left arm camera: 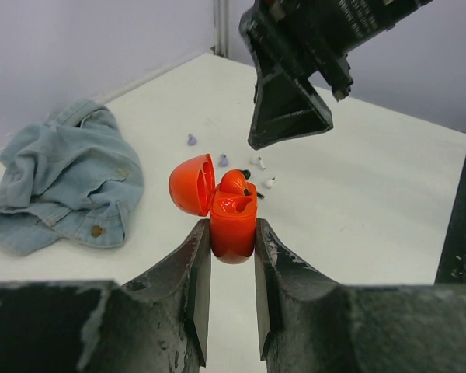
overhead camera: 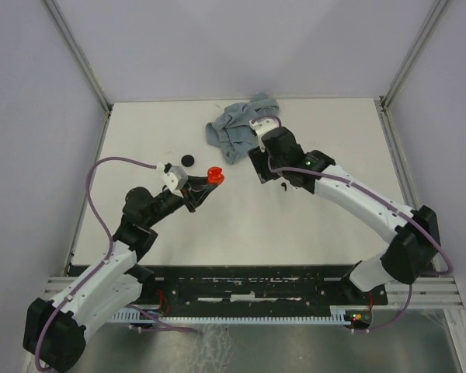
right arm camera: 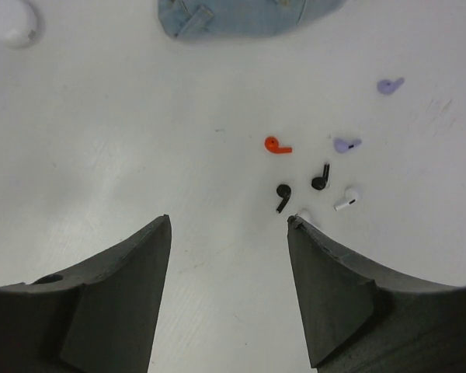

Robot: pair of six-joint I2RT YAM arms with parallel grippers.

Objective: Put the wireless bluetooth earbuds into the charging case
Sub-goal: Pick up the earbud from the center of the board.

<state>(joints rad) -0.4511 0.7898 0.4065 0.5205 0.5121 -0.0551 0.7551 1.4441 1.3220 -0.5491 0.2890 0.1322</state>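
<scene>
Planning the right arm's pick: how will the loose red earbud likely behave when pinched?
The red earbud looks tiny beside the open jaws of the right gripper, so it is probably very light and easily flicked away. Its curved plastic shape may slip or pivot when pinched. It lies flat on the table, so it likely won't roll.

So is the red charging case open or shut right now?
Open. In the left wrist view the charging case has its lid swung back, exposing the inside; the left fingers grip its base.
</scene>
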